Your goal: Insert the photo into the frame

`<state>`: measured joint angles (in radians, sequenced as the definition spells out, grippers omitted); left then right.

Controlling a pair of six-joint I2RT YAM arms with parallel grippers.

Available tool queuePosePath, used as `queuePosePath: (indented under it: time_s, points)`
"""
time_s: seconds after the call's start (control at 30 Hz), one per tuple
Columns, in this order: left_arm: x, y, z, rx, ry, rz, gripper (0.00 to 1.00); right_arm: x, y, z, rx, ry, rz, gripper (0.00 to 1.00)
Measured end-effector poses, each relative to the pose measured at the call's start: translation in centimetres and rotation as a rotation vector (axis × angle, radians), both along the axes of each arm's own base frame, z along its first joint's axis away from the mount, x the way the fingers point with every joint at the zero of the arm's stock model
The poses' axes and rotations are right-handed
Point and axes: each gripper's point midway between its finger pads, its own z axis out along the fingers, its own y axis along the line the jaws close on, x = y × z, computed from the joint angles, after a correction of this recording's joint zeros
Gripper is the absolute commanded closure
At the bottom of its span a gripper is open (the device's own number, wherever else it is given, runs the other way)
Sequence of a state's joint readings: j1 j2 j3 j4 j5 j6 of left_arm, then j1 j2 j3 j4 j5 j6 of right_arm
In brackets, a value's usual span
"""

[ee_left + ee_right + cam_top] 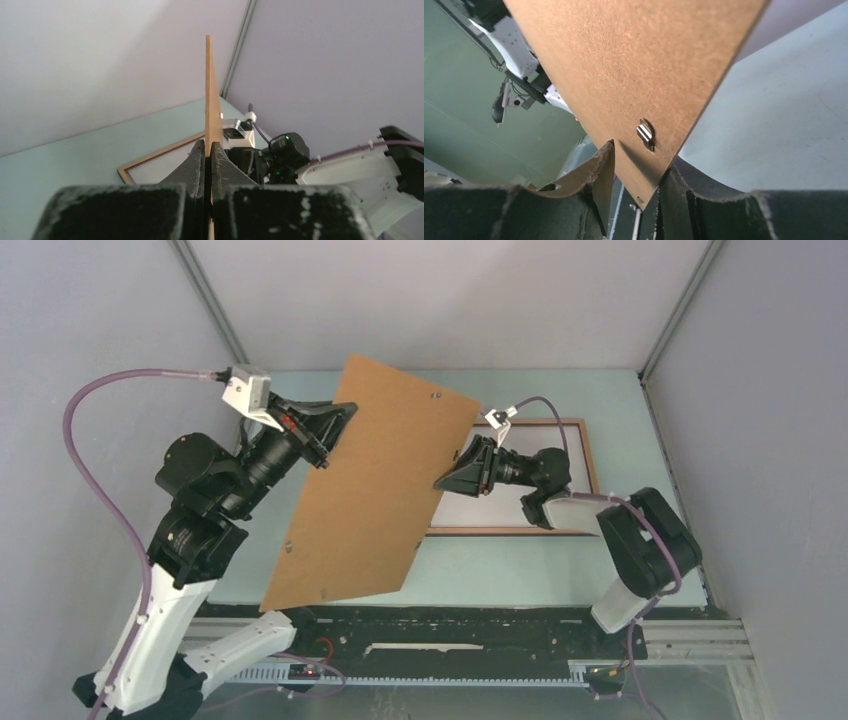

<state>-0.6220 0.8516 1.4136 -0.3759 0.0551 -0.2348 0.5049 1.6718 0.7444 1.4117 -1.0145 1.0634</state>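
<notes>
1. At the left, the left gripper [335,430] is clamped tight on the far-left edge of the backing board [370,480] and holds it tilted up off the table [500,575]. That pinch needs to be firm until the other side is secured.
2. The board hangs between the two arms. Its left side is high and its right side is lower. It hides the left end of the frame.
3. The right gripper [448,472] has its jaws partly apart. They straddle the board's right edge just beside a small metal tab [645,134], and I see no pinch made. I judge the step in hand to be taking a second hold, so the board can be lowered level. The bite should land on plain board, clear of the tab, and deep enough that the sheet cannot swing.
4. To the right, the frame [545,422] lies flat on the far-right part of the table, light wood upward. The photo [470,512], as I take the white sheet filling the frame to be, lies back-up inside. Its printed side does not show. The board should come down square over it without dragging it.
5. Count: two arms, two grippers, one backing board, one frame, one photo and one tab seen plainly. Other small marks on the board are too small to name.
</notes>
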Motion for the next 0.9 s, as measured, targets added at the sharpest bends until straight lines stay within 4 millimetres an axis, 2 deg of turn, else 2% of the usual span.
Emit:
queuePosePath:
  time_s: [0.13,0.37,0.47,0.57,0.67,0.8,0.83,0.9]
  points:
    - [0.2,0.7,0.6,-0.079,0.012,-0.016,1.00,-1.9,-1.3,1.9,0.027,-0.032,-0.003,0.58]
    - [0.2,0.6,1.3,-0.191,0.016,-0.096,1.00,-4.0,-2.9,3.9,0.056,-0.015,0.003,0.85]
    - [0.4,0.7,1.3,-0.211,0.020,-0.114,1.00,-5.2,-3.6,4.3,0.065,-0.008,0.022,0.90]
    - [0.7,0.6,1.1,-0.241,0.035,-0.144,1.00,-6.4,-4.3,4.9,0.077,-0.008,0.030,0.91]
    - [1.4,0.3,0.9,-0.276,0.069,-0.171,1.00,-7.1,-5.0,5.3,0.085,0.001,0.030,0.88]
    - [3.6,0.0,-0.1,-0.327,0.148,-0.190,1.00,-7.5,-5.8,5.7,0.094,0.053,0.021,0.86]
    - [4.2,-0.2,-0.6,-0.338,0.170,-0.194,1.00,-7.5,-5.8,5.6,0.092,0.071,0.022,0.88]
    - [5.4,-0.3,-1.7,-0.362,0.215,-0.189,1.00,-7.1,-6.0,5.4,0.088,0.117,0.011,1.00]
